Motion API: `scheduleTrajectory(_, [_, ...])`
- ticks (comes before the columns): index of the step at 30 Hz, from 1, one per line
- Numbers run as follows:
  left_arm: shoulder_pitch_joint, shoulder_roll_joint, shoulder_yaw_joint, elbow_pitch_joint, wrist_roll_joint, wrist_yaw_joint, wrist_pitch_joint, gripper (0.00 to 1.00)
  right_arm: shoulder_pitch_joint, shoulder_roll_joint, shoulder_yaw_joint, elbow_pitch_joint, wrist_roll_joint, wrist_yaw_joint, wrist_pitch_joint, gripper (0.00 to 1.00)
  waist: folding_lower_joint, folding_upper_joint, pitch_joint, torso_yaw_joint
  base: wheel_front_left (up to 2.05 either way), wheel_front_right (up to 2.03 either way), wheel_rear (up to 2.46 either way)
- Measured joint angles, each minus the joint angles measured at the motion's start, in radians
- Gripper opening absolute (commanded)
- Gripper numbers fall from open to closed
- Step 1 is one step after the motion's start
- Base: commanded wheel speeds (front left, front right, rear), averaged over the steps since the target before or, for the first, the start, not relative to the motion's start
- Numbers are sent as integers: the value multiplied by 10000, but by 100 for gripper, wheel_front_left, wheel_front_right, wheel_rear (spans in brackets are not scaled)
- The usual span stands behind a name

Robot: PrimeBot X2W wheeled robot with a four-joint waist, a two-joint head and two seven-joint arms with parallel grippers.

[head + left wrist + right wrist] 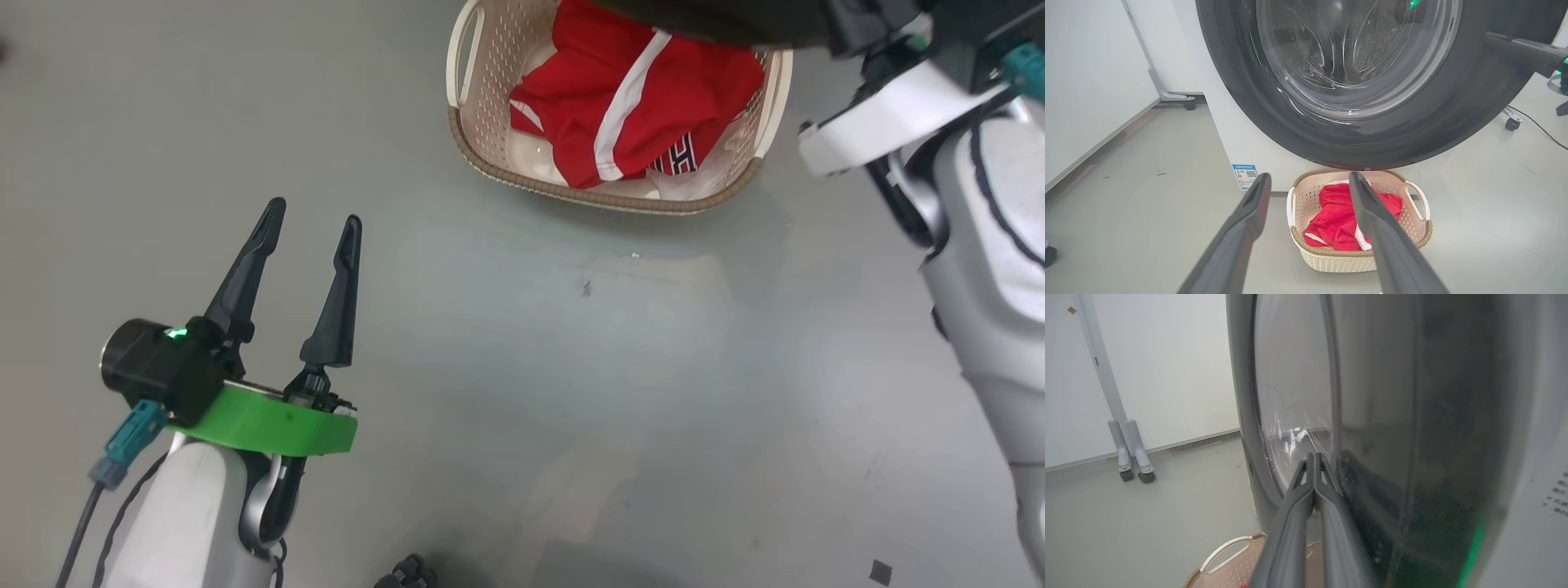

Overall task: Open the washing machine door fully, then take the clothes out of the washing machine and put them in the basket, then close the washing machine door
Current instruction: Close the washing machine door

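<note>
Where the grey floor [571,367] meets the washing machine [1237,143], the basket [482,90] sits just under the big round washing machine door [1241,94]. Red clothes [653,98] with white stripes fill it, and a white piece [694,175] peeks out below them. The left gripper [314,214] hangs over the floor near the basket. Its two fingers are spread wide with nothing between them. The right gripper [1313,457] is squeezed tight and holds nothing. Its tips are up by the door's glass and black rim.
</note>
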Motion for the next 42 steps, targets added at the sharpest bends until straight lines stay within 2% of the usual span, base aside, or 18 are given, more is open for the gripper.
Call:
scheduleTrajectory(10, [-660, -198, -109, -38, -169, -2, 0, 100, -1403, -692, -571, 167, -21, 38, 330, 0, 0, 0, 860, 228, 0, 0, 0])
scheduleTrajectory(22, [-969, -408, -244, 40, -288, -2, 0, 100, -2695, -1183, -836, 535, -117, 40, 614, 0, 1, 0, 1509, 710, 0, 0, 0])
scheduleTrajectory(33, [-1072, -476, -316, 207, -449, -2, 0, 100, -3332, -1294, -1020, 922, -174, 27, 608, 0, 1, 0, 1719, 987, 0, 0, 0])
scheduleTrajectory(38, [-1128, -493, -330, 244, -520, -2, 0, 100, -3478, -1220, -1093, 1053, -267, -146, 456, 0, 1, 0, 1769, 1031, 0, 0, 0])
scheduleTrajectory(42, [-1204, -504, -330, 305, -520, -2, 0, 100, -3526, -1131, -1133, 1162, -265, -161, 314, 0, 1, 0, 1787, 1031, 0, 0, 0])
